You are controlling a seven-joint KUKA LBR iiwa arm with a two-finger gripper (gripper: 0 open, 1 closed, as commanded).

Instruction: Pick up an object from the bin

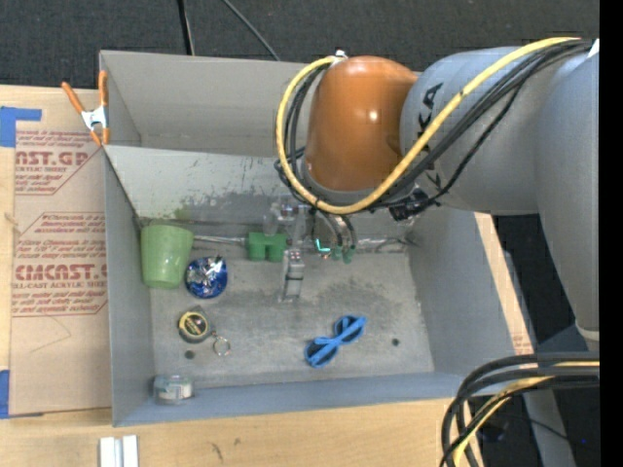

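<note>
In the camera view, a small green block [260, 246], boxy and bright, lay on the floor of the bin [389, 343] near the back wall, about midway across. The gripper [291, 278] hung below the arm's orange cover [360, 125], just right of the block and low over bare floor. Whether it touched the block, or how far it stood open, could not be told. A pale green cup [165, 253] sat by the left wall, a blue-and-white ball [206, 277] just beside it.
</note>
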